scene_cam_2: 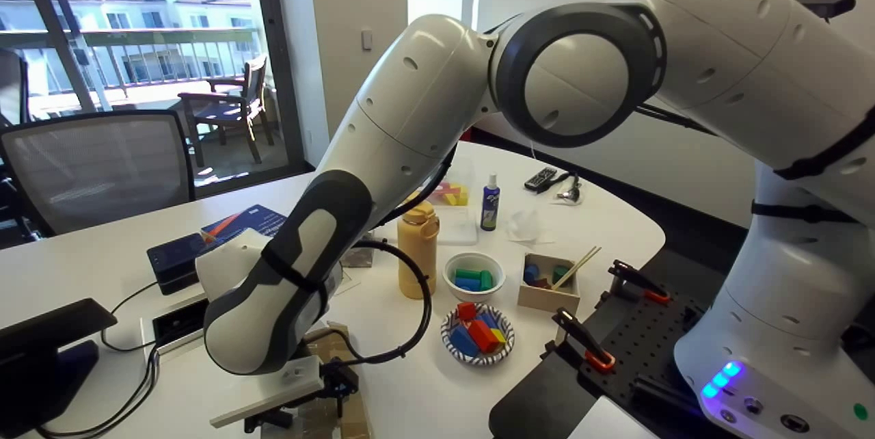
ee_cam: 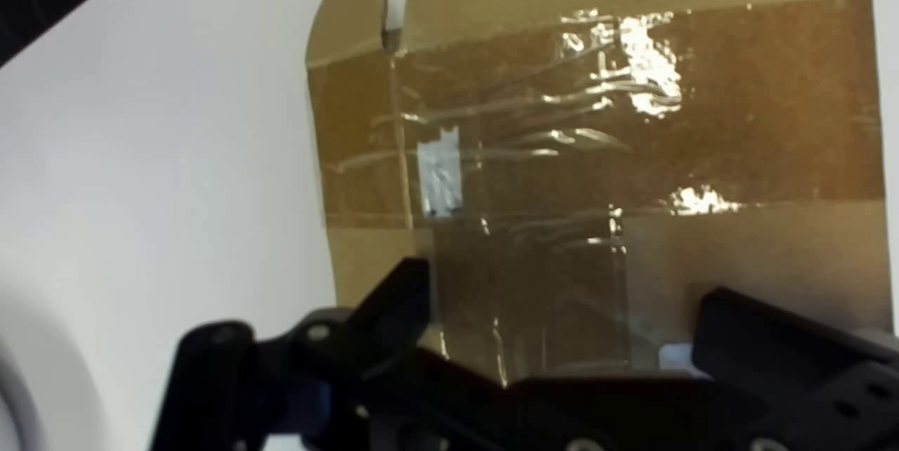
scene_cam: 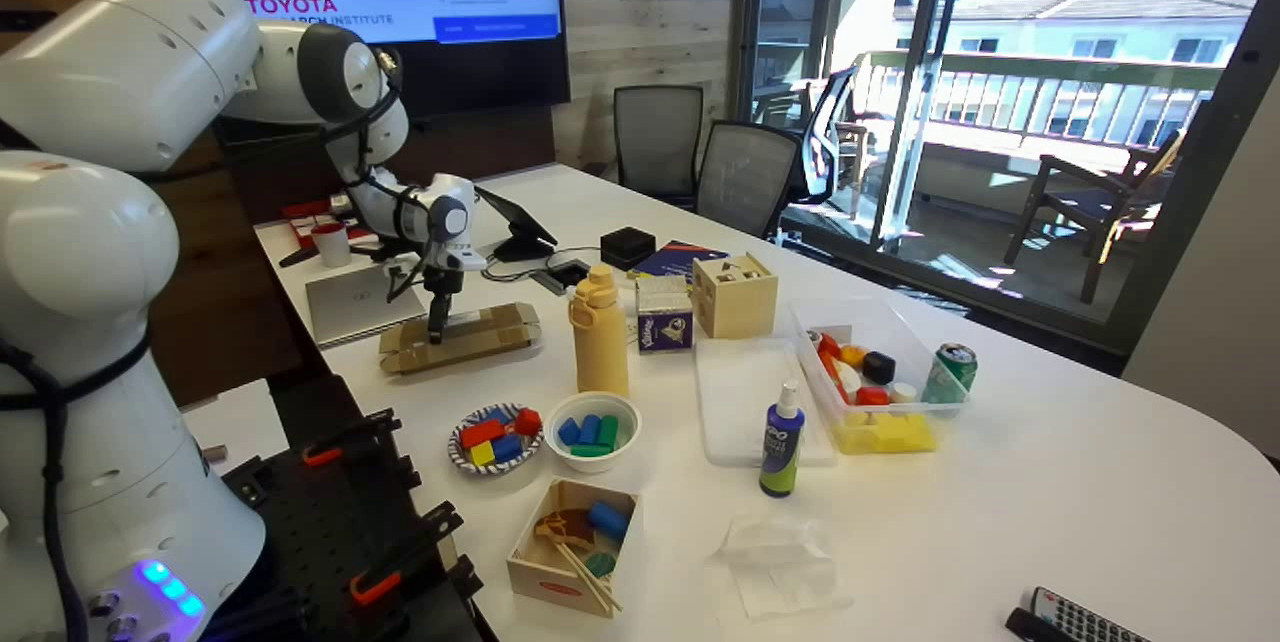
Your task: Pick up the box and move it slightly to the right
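Tabletop (scene_cam: 930, 532) carries the flat cardboard box (scene_cam: 490, 332), left of centre in an exterior view; I judge it light, somewhat flexible. End effector (ee_cam: 562, 307) spread wide over it, nothing held. Shiny packing tape (ee_cam: 758, 114) probably slick; I'd pinch a long edge (scene_cam: 482, 350) instead.

Wood-plank wall (scene_cam: 650, 12), lit wall screen (scene_cam: 370, 72), white table (scene_cam: 930, 542), mesh-backed chairs (scene_cam: 745, 172), glass door (scene_cam: 912, 112), sunlit balcony (scene_cam: 1040, 72)
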